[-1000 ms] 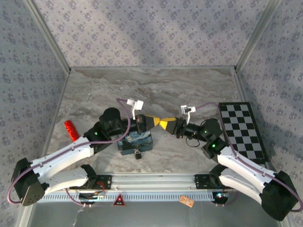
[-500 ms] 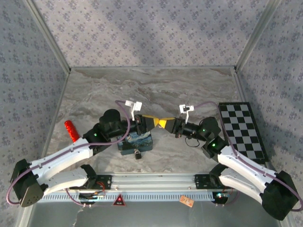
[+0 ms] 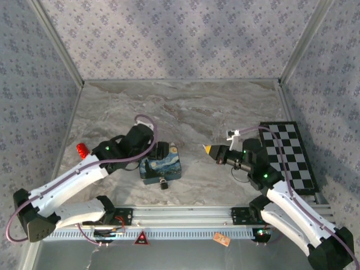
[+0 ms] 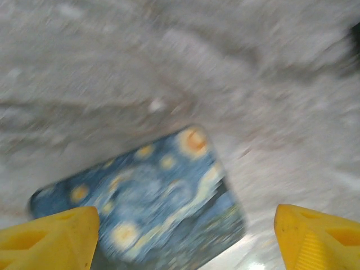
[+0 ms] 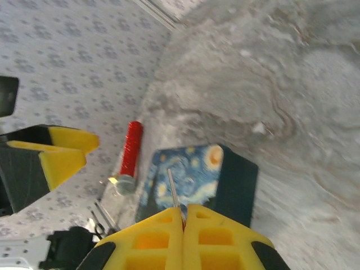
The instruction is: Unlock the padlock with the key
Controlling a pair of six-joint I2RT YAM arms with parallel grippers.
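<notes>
Far left: red cylinder [image 3: 82,149] lying on the worktop [image 3: 197,107] | your left fingers [image 4: 48,236] spread wide, empty, above the blue tin [image 3: 163,167] | padlock [image 3: 163,183] just at the tin's near edge | your right fingers [image 5: 169,225] clamped together on the key [image 5: 172,188], right of the tin, well short of the checkerboard [image 3: 292,154].

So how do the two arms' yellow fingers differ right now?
The left fingers stand wide apart, holding nothing; the right fingers are pressed together, pinching the thin key. The left ones hang over the blue tin; the right ones sit off to its side. Both pairs are yellow.
</notes>
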